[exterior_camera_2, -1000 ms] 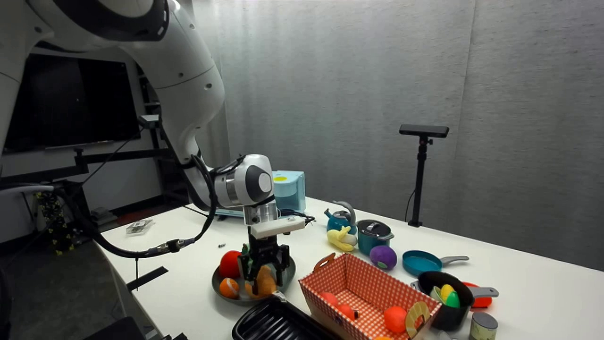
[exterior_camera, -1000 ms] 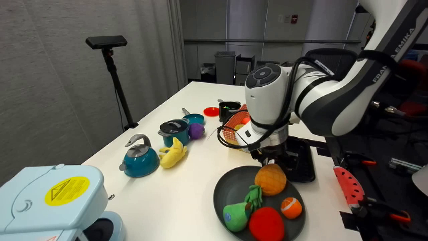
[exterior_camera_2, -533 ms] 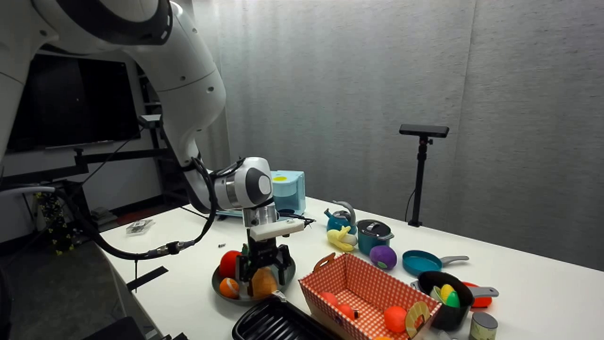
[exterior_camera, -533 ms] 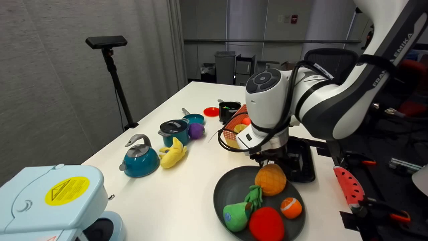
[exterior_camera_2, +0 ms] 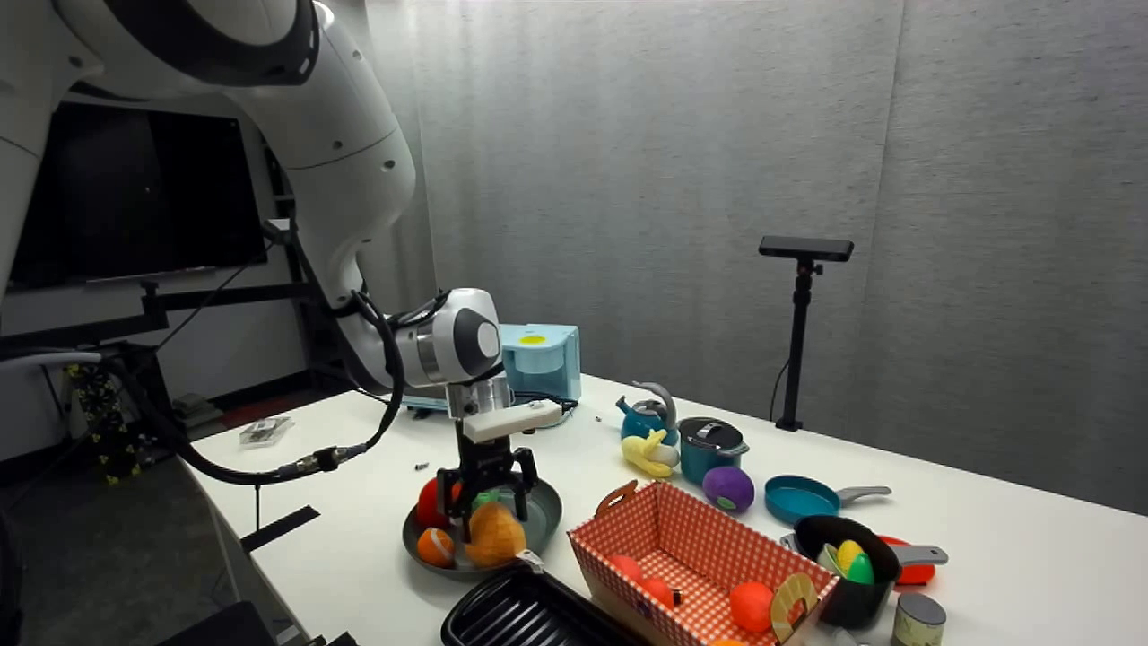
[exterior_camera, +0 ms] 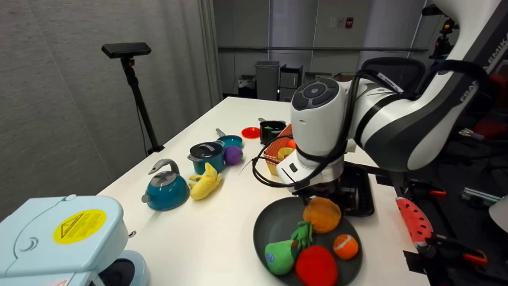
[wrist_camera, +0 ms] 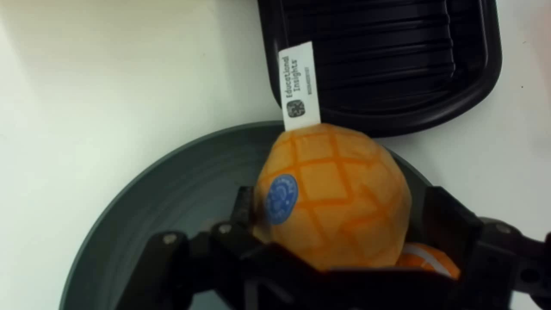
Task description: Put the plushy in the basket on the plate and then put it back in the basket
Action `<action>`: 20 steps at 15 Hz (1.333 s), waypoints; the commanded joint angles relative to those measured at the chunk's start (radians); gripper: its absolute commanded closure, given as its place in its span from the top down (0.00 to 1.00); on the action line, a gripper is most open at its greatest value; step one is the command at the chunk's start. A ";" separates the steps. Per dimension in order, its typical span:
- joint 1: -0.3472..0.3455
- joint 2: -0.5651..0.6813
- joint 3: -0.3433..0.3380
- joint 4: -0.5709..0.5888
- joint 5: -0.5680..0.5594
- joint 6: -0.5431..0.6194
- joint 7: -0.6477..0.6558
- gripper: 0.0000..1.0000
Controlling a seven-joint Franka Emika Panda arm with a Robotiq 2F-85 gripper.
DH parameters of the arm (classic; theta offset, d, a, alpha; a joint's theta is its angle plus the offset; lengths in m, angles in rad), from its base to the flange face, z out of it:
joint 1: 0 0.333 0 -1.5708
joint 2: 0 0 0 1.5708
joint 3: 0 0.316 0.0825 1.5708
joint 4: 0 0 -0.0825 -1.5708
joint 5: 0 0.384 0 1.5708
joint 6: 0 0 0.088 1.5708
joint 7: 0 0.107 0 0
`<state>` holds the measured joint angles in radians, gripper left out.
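Note:
The plushy [wrist_camera: 331,181], a round orange toy with a lattice pattern, blue label and white tag, lies on the dark grey plate [wrist_camera: 185,193]. In both exterior views the plushy [exterior_camera: 322,217] [exterior_camera_2: 496,538] rests near the rim of the plate [exterior_camera: 274,216] [exterior_camera_2: 544,511] on the black tray's side. My gripper [wrist_camera: 340,202] is open around the plushy. In the wrist view the left finger is against or very near the plushy; a gap shows at the right finger. The basket [exterior_camera_2: 717,534], red-checked inside and tan outside, holds several red-orange toys; it is partly hidden behind the arm in an exterior view [exterior_camera: 274,169].
A green toy [exterior_camera: 280,257], a red toy [exterior_camera: 316,266] and a small striped orange ball [exterior_camera: 345,246] share the plate. A black tray [wrist_camera: 383,122] stands between plate and basket. A kettle [exterior_camera: 166,190], yellow toy [exterior_camera: 204,186] and teal pot [exterior_camera: 212,159] stand across the table.
My gripper has shifted slightly; in an exterior view it has moved left and slightly up, and more of the plushy shows in front of its fingers. The plushy has barely moved.

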<state>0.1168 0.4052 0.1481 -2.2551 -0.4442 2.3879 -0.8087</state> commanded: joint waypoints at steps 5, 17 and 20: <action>0.017 -0.018 0.009 0.007 -0.006 -0.009 0.019 0.67; -0.012 -0.121 0.019 0.015 0.074 -0.031 0.030 0.06; -0.033 -0.203 0.016 0.009 0.142 -0.054 0.016 0.07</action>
<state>0.1114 0.3008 0.1557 -2.2253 -0.3662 2.3773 -0.7781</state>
